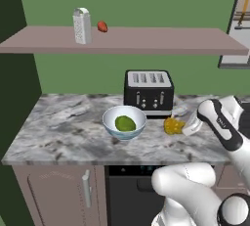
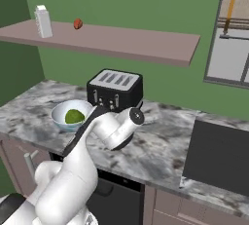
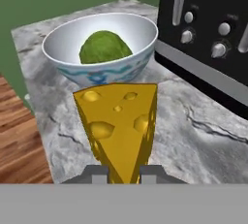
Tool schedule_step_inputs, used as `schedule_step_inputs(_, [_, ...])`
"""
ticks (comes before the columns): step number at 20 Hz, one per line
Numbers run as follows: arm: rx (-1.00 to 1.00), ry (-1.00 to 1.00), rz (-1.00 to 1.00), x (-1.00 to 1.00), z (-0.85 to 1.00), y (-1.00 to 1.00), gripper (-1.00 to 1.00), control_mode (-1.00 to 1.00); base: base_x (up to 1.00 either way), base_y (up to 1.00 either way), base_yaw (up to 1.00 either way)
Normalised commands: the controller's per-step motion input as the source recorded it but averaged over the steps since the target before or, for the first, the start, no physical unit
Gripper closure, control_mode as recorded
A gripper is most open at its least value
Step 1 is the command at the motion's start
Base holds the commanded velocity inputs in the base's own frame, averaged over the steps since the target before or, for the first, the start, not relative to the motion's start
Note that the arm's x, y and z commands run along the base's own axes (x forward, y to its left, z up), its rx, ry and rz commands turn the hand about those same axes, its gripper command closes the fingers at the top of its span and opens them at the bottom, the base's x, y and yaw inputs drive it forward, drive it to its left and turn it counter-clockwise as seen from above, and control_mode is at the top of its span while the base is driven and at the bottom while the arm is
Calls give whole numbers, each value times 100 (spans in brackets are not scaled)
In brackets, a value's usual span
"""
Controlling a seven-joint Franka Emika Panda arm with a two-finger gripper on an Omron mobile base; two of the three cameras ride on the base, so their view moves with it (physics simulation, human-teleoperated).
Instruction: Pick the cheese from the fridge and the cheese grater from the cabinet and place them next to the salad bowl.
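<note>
My gripper (image 3: 123,173) is shut on the cheese (image 3: 120,126), a yellow-orange wedge with holes, held low over the marble counter. In the left base view the cheese (image 1: 173,125) sits just right of the salad bowl (image 1: 124,121), in front of the toaster. The white, blue-patterned salad bowl (image 3: 100,48) holds a green lump and lies right behind the wedge. The silver cheese grater (image 1: 82,26) stands upright on the cabinet shelf (image 1: 146,41), up and to the left; from the right base it is the cheese grater (image 2: 43,22) on the shelf's far left end. The fridge is out of view.
A black-and-silver four-slot toaster (image 1: 148,91) stands behind the bowl. A small red-orange fruit (image 1: 102,26) lies beside the grater. A window (image 2: 231,34) is in the back wall, at the right, and a dark cooktop (image 2: 219,158) lies at the counter's right. The counter's front edge (image 1: 73,160) is close.
</note>
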Motion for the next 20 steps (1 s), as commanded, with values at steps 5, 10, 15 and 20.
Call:
schedule_step_inputs(5, [-3, -5, 8, 38, -57, 0, 100, -100, 0, 0, 0])
schedule_step_inputs(10, [0, -2, 0, 54, -43, 2, 100, -100, 0, 0, 0])
schedule_step_inputs(15, [0, 0, -1, 38, -42, 14, 100, -100, 0, 0, 0])
schedule_step_inputs(20, [2, 0, 0, 42, -19, 9, 100, -100, 0, 0, 0])
